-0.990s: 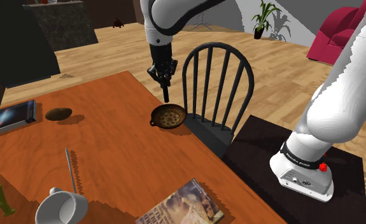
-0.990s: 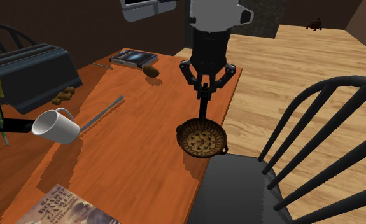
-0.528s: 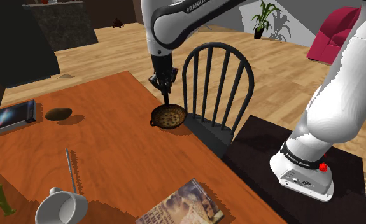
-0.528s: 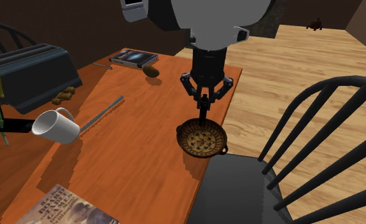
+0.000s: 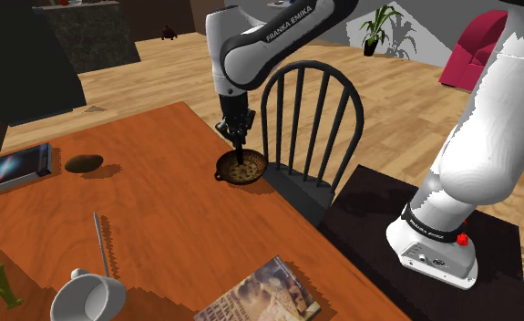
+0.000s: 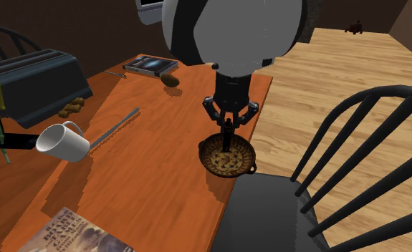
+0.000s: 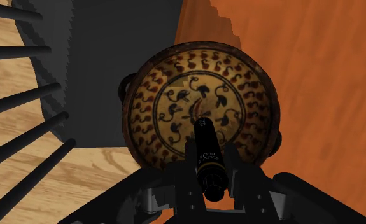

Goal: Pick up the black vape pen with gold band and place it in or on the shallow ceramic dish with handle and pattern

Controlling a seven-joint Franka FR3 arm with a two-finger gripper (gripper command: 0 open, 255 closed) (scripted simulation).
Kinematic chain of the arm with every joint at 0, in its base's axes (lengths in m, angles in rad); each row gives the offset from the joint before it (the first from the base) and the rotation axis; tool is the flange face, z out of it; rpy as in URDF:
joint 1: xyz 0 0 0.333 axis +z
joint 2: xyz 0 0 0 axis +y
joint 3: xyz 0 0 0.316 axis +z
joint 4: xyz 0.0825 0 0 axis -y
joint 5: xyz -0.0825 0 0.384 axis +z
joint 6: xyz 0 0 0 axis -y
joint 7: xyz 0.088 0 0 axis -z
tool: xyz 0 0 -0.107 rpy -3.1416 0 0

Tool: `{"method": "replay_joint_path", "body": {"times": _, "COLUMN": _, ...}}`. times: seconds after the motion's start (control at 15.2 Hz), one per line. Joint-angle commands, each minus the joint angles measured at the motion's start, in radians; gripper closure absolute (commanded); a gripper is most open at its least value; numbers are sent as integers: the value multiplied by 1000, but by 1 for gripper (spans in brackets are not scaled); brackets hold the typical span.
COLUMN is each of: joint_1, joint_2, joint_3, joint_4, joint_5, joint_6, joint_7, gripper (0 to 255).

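Observation:
The shallow brown dish with a dark leaf pattern and small side handles sits near the table's edge, beside the chair. My gripper hangs straight above it, shut on the black vape pen, which points down. From the second exterior view the gripper holds the pen upright, its lower end reaching down to the middle of the dish. Along the hand, the pen is clasped in the gripper, its tip over the centre of the dish. Whether the tip touches the dish is unclear.
A black spindle-back chair stands close against the table edge by the dish. On the orange wooden table lie a white mug, a grey rod, two books and a dark oval lump. A dark toaster sits further off.
The gripper has come down steadily with the pen held in it, bringing the pen's tip from just above the dish down into its bowl.

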Motion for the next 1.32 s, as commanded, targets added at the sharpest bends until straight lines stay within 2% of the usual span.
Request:
{"method": "replay_joint_path", "body": {"times": 0.0, "joint_1": 0, "joint_2": 1, "joint_3": 0, "joint_4": -3, "joint_5": 0, "joint_6": 4, "joint_7": 0, "gripper": 255}}
{"method": "replay_joint_path", "body": {"times": 0.33, "joint_1": 0, "joint_2": 1, "joint_3": 0, "joint_4": -3, "joint_5": 0, "joint_6": 4, "joint_7": 0, "gripper": 255}}
{"method": "replay_joint_path", "body": {"times": 0.4, "joint_1": 0, "joint_2": 1, "joint_3": 0, "joint_4": -3, "joint_5": 0, "joint_6": 4, "joint_7": 0, "gripper": 0}}
{"method": "replay_joint_path", "body": {"times": 0.73, "joint_1": 0, "joint_2": 1, "joint_3": 0, "joint_4": -3, "joint_5": 0, "joint_6": 4, "joint_7": 0, "gripper": 0}}
{"method": "replay_joint_path", "body": {"times": 0.99, "joint_1": -3, "joint_2": -49, "joint_3": 0, "joint_4": 71, "joint_5": 18, "joint_6": -117, "joint_7": -13, "gripper": 0}}
{"method": "replay_joint_path", "body": {"times": 1.25, "joint_1": -3, "joint_2": -49, "joint_3": 0, "joint_4": 71, "joint_5": 18, "joint_6": -117, "joint_7": -13, "gripper": 0}}
